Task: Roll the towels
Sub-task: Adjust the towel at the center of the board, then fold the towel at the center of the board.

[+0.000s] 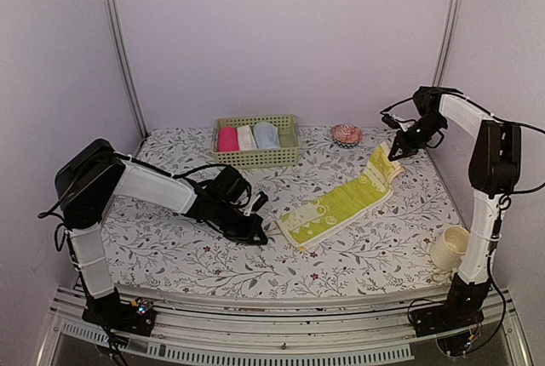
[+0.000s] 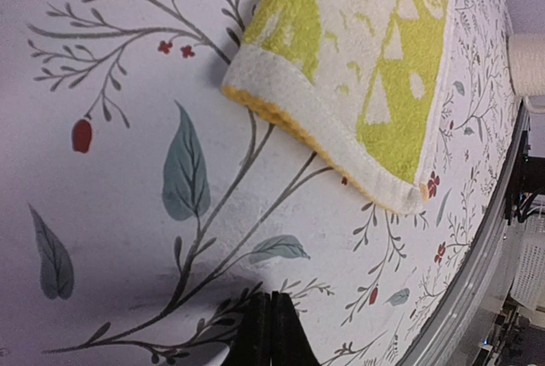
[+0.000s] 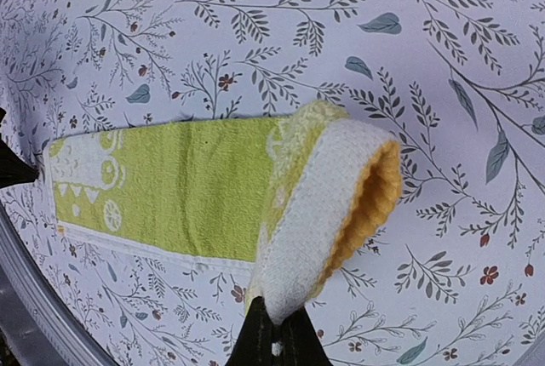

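Left side first: the left hand is sitting low on the counter, just beside the near end of the yellow-green towel but not touching it. In the left wrist view the left hand is showing its two tips pressed together with nothing between them, so it is clenched and empty, and the towel's hemmed corner is lying flat a little ahead of it. We're judging this as a parked spot: near enough to pin or steady that end, and out of the way of the roll.

At the back, the basket is holding three rolls side by side: pink roll, cream-white roll, then the light blue towel as the rightmost. It is looking rolled and stowed, so we're counting that one as done.

The yellow-green towel is lying stretched on a diagonal from counter centre toward the far right. A red-and-white round thing is sitting behind it, apart.

The right hand is pinching the towel's far end and lifting it off the counter. In the right wrist view the right hand is gripping the doubled-over edge, and the end is drooping away from the flat part with the yellow underside showing inside. We're reading this as the start of the roll, heading toward the left hand. The end is looking loose and may flop down unless it is held.

A cream cup is standing near the right arm's base, well apart.
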Motion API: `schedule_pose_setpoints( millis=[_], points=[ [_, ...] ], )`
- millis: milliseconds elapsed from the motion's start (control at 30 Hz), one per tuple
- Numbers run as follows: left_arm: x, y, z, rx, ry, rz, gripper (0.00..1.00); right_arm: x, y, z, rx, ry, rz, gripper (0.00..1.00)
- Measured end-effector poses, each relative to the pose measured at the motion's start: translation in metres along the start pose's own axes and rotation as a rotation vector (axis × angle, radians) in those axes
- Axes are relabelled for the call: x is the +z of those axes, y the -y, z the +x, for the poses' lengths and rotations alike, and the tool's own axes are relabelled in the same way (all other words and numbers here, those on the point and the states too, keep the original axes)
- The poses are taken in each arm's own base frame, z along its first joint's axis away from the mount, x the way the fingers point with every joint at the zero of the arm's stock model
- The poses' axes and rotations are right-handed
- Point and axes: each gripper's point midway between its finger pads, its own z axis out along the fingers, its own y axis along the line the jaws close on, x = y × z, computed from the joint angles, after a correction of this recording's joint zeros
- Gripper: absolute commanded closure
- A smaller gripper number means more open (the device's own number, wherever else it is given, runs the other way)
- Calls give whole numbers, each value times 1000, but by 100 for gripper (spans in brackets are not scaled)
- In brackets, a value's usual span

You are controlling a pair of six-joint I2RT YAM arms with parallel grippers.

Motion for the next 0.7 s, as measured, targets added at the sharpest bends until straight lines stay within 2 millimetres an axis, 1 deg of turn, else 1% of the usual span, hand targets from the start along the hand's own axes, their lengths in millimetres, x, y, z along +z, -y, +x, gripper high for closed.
schedule_pose_setpoints(
  millis=[167,267,433,533,700],
  points=[
    [0,0,0,3,-1,0,100,6,-29,-8,-52,3,-62,95],
    [0,0,0,5,-2,1,100,12,-52,-11,-87,-2,-120,95],
    [0,0,0,4,-5,1,100,24,-103,-13,-149,-19,-237,95],
    [0,0,0,3,-5,1,100,31,-130,-12,-174,-32,-307,94],
    [1,0,0,3,-6,1,100,44,-164,-7,-193,-63,-412,94]
  ],
)
